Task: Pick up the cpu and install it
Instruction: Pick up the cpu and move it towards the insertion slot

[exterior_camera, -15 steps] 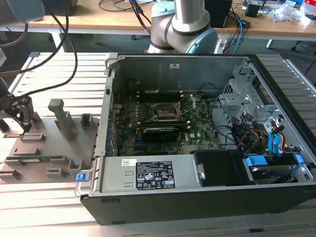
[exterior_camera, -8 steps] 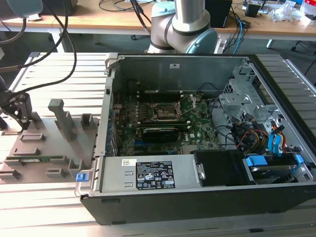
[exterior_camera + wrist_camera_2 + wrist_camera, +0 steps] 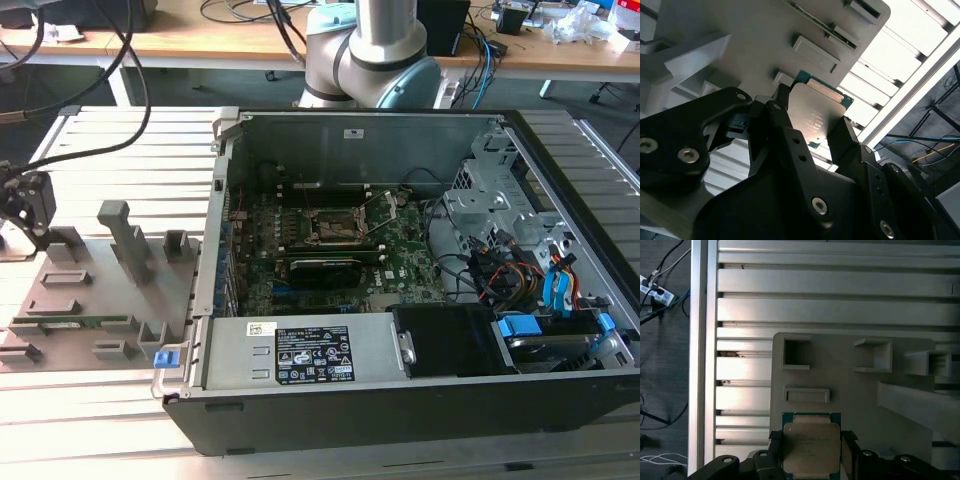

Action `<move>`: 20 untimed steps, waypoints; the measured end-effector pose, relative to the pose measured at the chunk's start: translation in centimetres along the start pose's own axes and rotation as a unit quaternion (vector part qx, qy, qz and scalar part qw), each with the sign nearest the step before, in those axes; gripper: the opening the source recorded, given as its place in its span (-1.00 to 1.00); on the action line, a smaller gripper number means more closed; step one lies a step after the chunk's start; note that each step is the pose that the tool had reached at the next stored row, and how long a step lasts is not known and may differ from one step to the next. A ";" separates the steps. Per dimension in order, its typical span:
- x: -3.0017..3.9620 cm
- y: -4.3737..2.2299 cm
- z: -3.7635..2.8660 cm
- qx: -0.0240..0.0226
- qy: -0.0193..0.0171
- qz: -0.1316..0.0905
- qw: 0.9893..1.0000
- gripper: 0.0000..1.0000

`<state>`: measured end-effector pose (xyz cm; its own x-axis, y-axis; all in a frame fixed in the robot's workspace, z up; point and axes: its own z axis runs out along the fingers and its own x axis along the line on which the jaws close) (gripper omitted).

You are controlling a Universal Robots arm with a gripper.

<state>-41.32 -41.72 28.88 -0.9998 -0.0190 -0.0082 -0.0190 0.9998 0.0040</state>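
Note:
The cpu [image 3: 811, 437], a silvery square chip with a thin green rim, sits between my gripper's [image 3: 811, 446] two black fingers [image 3: 776, 442] at the edge of the grey fixture plate [image 3: 850, 390]. In the second wrist view the fingers [image 3: 841, 137] press against opposite edges of the cpu [image 3: 817, 112], so my gripper [image 3: 812, 121] is shut on it. Whether the chip has left the plate I cannot tell. In the exterior view my gripper [image 3: 28, 200] hangs over the plate's [image 3: 100, 290] end at the exterior view's far left. The motherboard socket [image 3: 335, 226] lies inside the open computer case [image 3: 300, 410].
The fixture plate carries raised grey blocks [image 3: 125, 235] and a long green memory stick [image 3: 75, 322]. All rest on a slatted aluminium table [image 3: 840, 310]. The case's tall side wall [image 3: 215, 240] stands between plate and motherboard. Cables [image 3: 510, 275] and drive bays fill the case's right end.

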 end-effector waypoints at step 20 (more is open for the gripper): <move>-0.03 0.02 -3.87 0.000 0.000 0.000 1.000 0.09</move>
<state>-41.33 -41.72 32.75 -0.9998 -0.0190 -0.0083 -0.0190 0.9998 0.0040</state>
